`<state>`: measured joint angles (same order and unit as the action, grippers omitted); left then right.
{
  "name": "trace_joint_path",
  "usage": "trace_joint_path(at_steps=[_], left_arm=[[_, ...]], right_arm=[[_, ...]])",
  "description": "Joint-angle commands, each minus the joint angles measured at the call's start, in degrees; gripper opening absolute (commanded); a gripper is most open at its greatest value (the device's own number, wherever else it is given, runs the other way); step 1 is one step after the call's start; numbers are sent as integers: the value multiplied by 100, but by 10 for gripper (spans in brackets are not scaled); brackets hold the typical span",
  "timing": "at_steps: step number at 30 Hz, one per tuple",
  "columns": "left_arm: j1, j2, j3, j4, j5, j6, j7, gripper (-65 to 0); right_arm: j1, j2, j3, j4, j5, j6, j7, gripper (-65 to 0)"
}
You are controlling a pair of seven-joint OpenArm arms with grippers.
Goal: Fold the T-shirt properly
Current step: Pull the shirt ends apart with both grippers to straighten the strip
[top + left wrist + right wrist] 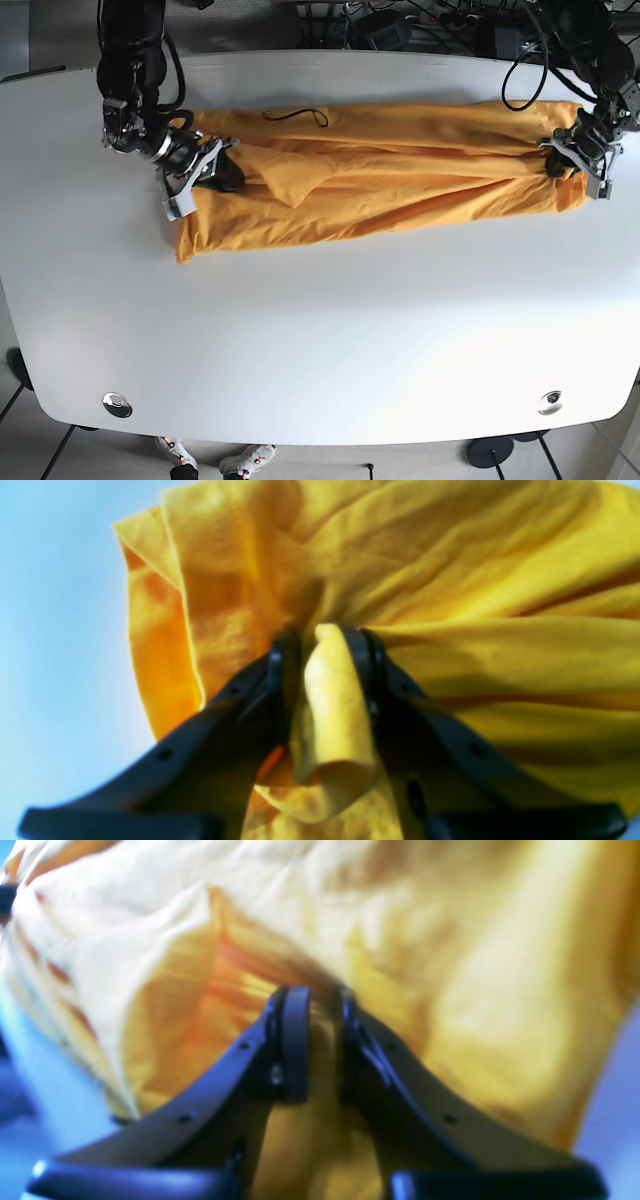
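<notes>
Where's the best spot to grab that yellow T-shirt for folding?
Probably its two short ends, one from each side. The T-shirt lies stretched in a long band across the table; the left end effector and right end effector already pinch bunched cloth there.

white table (320, 330) — yellow t-shirt (400, 180) lying across it

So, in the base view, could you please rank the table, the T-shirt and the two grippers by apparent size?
1. table
2. T-shirt
3. right gripper and left gripper: both small and look alike, so unranked.
</notes>
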<state>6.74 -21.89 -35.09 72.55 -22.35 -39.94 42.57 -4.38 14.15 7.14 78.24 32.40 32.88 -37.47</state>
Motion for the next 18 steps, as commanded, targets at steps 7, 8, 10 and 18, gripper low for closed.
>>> trace_joint_path(at_steps=[7,8,10,18], left_arm=[[-371,-13,630,54,33,-6,354,-522],[-468,-13,612,54,-152,-6,486,-500],[-520,-22,357,54,-846,-6,724,-456],[-274,-145,-451,494,-2824,-6,1137,-293]], right_arm=[[865,1033,179,-1279,-335,-22,244,-556],[847,1059,179,-1270,-326,-22,244,-556],[821,1059,179,-1270,-344,-22,244,-558],[733,813,187,-1147,-317,-14,253,-563]])
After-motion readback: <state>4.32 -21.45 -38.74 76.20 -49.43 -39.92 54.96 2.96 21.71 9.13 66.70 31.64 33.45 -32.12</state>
